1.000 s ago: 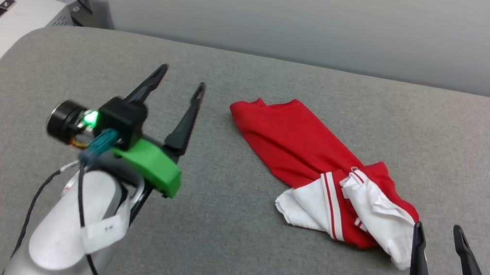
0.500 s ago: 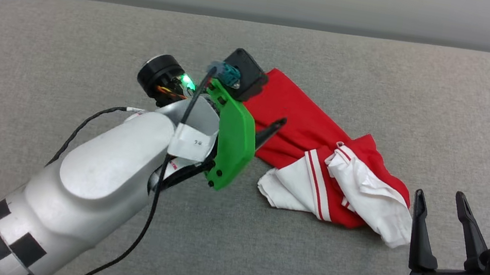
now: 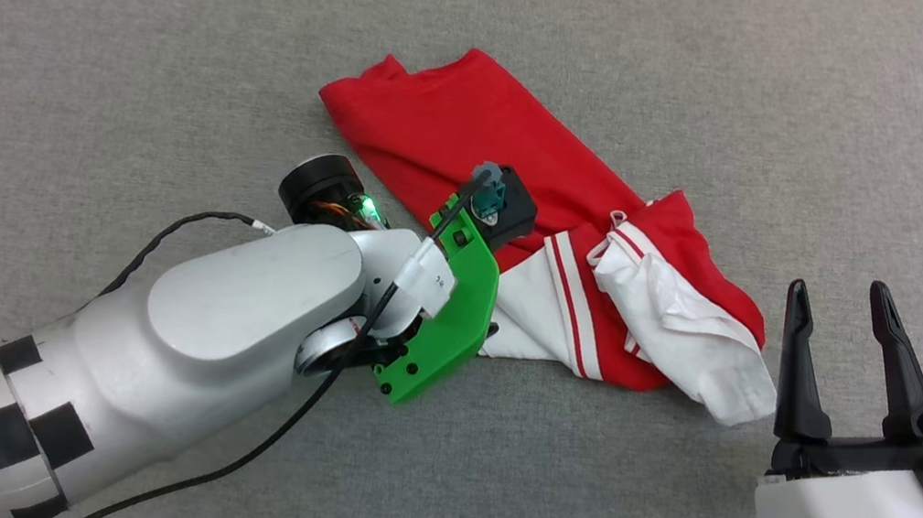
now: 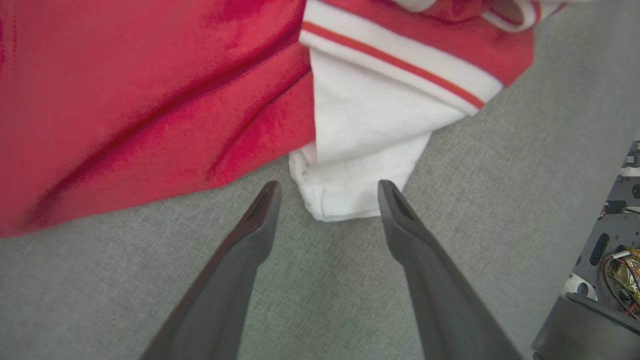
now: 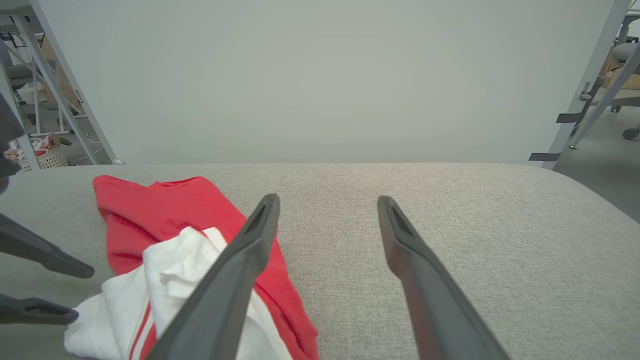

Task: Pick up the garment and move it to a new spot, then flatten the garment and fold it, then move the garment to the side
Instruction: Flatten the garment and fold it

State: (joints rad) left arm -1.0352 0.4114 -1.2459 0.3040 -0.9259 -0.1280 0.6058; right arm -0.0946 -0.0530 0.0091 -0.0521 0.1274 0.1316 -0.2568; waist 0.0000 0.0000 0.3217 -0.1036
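The garment (image 3: 463,130) lies crumpled on the grey padded table (image 3: 731,79), its red body toward the far left and its white, red-striped sleeves (image 3: 672,330) toward the near right. My left arm's green wrist bracket (image 3: 453,313) hangs over the garment's near-left edge and hides the fingers there. In the left wrist view my left gripper (image 4: 328,185) is open and low, with a white sleeve corner (image 4: 345,195) between its fingertips. My right gripper (image 3: 839,300) stands open just right of the sleeve, holding nothing. In the right wrist view the garment (image 5: 165,215) lies left of my right gripper (image 5: 327,202).
A pale wall (image 5: 320,75) rises behind the table's far edge. Metal frame legs (image 5: 590,85) stand at the right, with racking and a basket (image 5: 50,157) at the left. The robot's base (image 4: 605,280) shows at the right edge of the left wrist view.
The head camera has tilted down and shifted. My left arm has swung right, turned downward and come to the garment's near-left white edge. The right gripper has stayed open and moved a little forward.
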